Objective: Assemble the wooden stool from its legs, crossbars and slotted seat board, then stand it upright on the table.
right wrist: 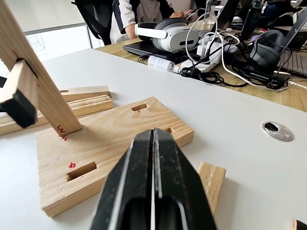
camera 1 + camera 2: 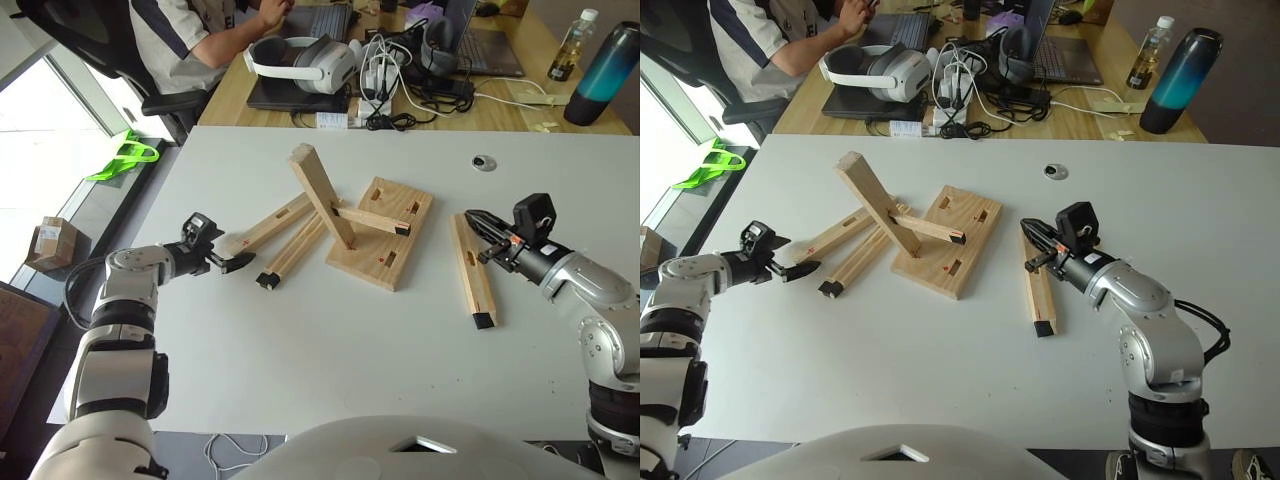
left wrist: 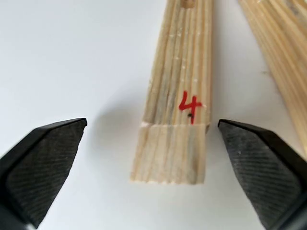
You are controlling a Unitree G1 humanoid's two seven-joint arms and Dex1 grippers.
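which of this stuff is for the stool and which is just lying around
For the stool:
seat board
upright leg
crossbar
outer left piece
inner left piece
right piece

Lying about:
headset
cables
laptop
dark bottle
clear bottle
green bag
box
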